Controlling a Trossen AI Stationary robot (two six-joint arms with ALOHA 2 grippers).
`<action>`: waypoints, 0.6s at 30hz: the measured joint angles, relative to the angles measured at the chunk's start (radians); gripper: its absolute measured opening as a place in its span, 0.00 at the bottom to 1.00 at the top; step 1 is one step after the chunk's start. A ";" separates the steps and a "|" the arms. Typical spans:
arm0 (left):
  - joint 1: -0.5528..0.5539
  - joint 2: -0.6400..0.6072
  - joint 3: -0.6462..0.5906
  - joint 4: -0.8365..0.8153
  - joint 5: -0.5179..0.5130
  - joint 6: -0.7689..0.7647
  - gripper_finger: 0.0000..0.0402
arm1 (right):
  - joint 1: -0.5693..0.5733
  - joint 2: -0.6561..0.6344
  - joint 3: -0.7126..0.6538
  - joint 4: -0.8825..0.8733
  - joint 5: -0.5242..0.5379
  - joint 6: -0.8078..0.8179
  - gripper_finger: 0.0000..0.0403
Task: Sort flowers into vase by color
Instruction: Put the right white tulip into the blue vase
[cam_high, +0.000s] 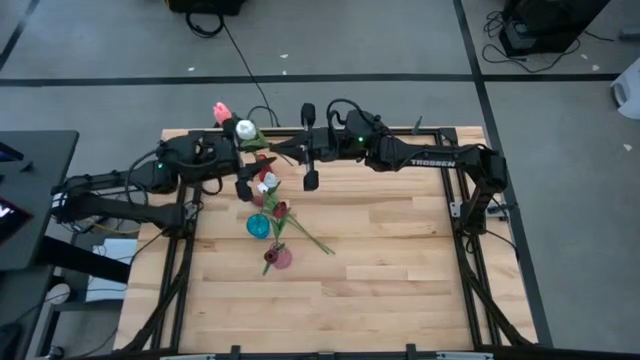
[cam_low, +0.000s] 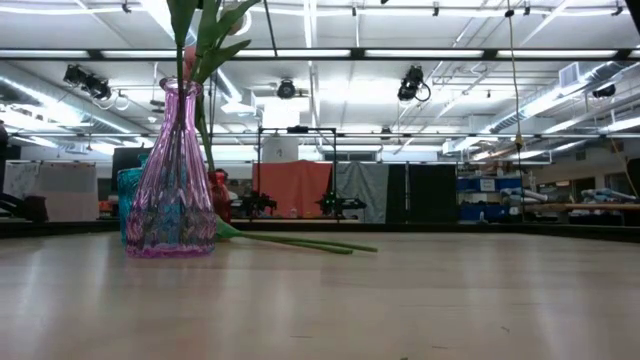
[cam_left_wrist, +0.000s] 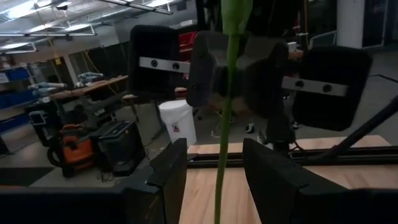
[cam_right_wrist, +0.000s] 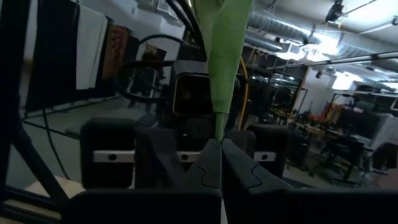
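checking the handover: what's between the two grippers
A thin green flower stem spans it: left wrist view shows it between the left gripper's open fingers; right wrist view shows the right gripper shut on it.

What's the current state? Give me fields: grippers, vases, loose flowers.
right gripper: shut on a flower stem, above the table's far edge
left gripper: open, one finger on each side of that stem, facing the right gripper
purple vase: upright, green stems in it
teal vase: upright, behind the purple one
loose flower: lying flat on the table beside the vases
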 joint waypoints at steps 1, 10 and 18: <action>0.006 0.005 0.000 0.002 0.003 -0.004 0.41 | 0.000 0.000 0.000 0.000 0.000 -0.003 0.01; 0.036 0.082 0.000 0.076 0.031 -0.017 0.35 | 0.000 0.000 0.000 -0.021 0.017 -0.015 0.01; 0.043 0.075 0.015 0.067 0.027 -0.015 0.19 | 0.000 0.000 0.000 -0.049 0.032 -0.014 0.01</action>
